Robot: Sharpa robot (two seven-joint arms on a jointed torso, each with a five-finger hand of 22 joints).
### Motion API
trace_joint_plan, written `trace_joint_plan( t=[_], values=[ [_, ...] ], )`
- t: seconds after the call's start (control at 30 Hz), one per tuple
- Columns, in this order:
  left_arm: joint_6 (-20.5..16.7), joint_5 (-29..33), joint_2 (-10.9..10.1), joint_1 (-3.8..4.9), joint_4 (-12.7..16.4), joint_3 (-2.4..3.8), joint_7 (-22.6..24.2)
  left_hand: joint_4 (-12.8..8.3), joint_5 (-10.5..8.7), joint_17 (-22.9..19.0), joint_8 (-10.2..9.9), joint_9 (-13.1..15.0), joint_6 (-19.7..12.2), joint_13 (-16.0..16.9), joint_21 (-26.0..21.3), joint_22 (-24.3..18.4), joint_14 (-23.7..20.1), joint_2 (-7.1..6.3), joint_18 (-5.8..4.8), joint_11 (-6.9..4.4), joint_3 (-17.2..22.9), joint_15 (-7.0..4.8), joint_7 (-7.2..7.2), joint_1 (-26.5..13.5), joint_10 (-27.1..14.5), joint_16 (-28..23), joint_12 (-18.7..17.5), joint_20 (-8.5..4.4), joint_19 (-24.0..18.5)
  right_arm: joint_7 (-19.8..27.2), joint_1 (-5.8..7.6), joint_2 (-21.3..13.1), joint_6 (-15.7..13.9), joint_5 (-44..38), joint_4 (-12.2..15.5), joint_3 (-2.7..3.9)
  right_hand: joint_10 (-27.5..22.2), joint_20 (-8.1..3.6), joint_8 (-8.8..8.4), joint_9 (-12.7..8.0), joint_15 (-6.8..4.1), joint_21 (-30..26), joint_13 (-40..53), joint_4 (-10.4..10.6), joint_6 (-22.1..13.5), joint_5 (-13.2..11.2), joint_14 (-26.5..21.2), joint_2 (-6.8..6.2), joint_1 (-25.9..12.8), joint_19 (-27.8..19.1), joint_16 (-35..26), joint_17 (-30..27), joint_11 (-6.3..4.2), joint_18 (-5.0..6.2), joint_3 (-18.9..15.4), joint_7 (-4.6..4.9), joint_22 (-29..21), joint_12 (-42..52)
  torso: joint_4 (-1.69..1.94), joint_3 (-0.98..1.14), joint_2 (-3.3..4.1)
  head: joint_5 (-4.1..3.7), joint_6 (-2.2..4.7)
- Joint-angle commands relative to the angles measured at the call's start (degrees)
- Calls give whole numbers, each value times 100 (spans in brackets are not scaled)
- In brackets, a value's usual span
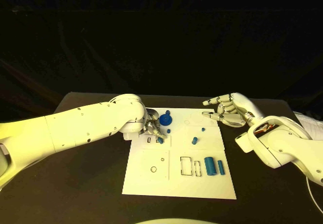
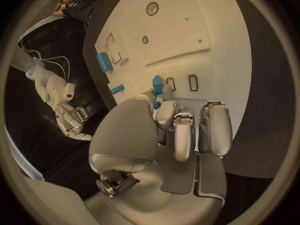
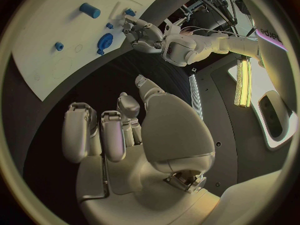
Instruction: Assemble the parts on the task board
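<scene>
The left robot hand (image 1: 152,127) pinches a small blue part (image 2: 157,85) over the task board (image 1: 202,186) on the bench (image 1: 80,186), just beside the round blue part (image 1: 166,120). The right robot hand (image 1: 228,111) hovers empty, fingers loosely curled, beside the board's far corner.

- White rectangular task board (image 1: 176,184) lies flat on the black table.
- Round blue disc part (image 1: 166,120) near its far edge.
- Two blue cylinder parts (image 1: 214,166) lie side by side toward its right.

No legible text; faint markings possibly unreadable.
</scene>
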Motion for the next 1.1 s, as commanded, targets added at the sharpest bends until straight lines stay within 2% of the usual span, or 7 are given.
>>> trace_joint_plan(
  t=[0.03, 0.43, 0.73, 0.8, 0.97, 1.1],
  values=[
    [-235, 45, -31, 1, 47, 2, 149, -569, -8, 1508, 23, 20, 52, -22, 10, 153, 602, -24, -34, -6, 676, -6, -56, -110, 54, 18, -33, 22, 5, 8, -6, 7, 72, -19, -3, 0, -11, -5, 15, 5, -5, -35, -2, 2, 51, 28, 394, 5, 58, -28, -32, 607, -19, -24, -20, 6, -1, -11, -2, 2, -2, 4, -3],
    [-679, 45, -197, -16, 208, 2, 303, -610, -9, 1508, 35, 52, 64, 16, 22, 179, 602, -92, -39, -9, 826, -8, -59, -177, 86, 18, 1, 21, 18, 10, -9, 5, 72, -15, -7, -2, -9, -5, 17, 5, -5, -38, -1, 5, 55, 29, 393, 7, 56, -30, -34, 605, -18, -23, -23, 6, -7, -8, 8, 3, -6, 11, -4],
    [-1106, -111, -353, -54, 333, -1, 390, -620, -10, 1508, 45, 69, 82, 52, 45, 216, 602, -147, -47, -13, 879, -9, -65, -232, 114, 18, 35, 20, 38, 12, -10, -12, 71, -12, -2, -2, -9, -5, 17, 5, -5, -38, -1, 5, 55, 29, 393, 7, 56, -30, -34, 605, -18, -23, -23, 6, -7, -8, 0, 5, -3, 25, -6],
    [-1299, -261, -421, -87, 427, -3, 437, -626, -10, 1508, 47, 73, 88, 65, 54, 230, 602, -157, -50, -15, 895, -10, -68, -238, 125, 18, 48, 19, 45, 12, -11, -17, 69, -12, -1, -2, -9, -5, 17, 5, -5, -38, -1, 5, 55, 29, 393, 7, 56, -30, -34, 605, -18, -23, -23, 6, -7, -8, 6, 11, -8, 36, -15],
    [-1667, -607, -562, -187, 647, -5, 523, -645, -10, 1508, 51, 83, 106, 94, 75, 264, 602, -188, -57, -23, 950, -16, -76, -252, 150, 18, 75, 15, 64, 8, -12, -29, 74, -12, 0, -3, -9, -5, 17, 5, -5, -38, -1, 5, 55, 29, 393, 7, 56, -30, -34, 605, -18, -23, -23, 6, -7, -8, 17, 12, -13, 48, -20],
    [-1994, -978, -676, -317, 831, -6, 608, -651, -10, 1508, 51, 86, 112, 100, 76, 266, 602, -201, -57, -26, 974, -17, -79, -256, 157, 18, 81, 14, 65, 6, -14, -41, 80, -12, 1, -3, -9, -5, 17, 5, -5, -38, -1, 5, 55, 29, 393, 7, 56, -30, -34, 605, -18, -23, -23, 6, -7, -8, 39, 15, -25, 41, -26]
  ],
)
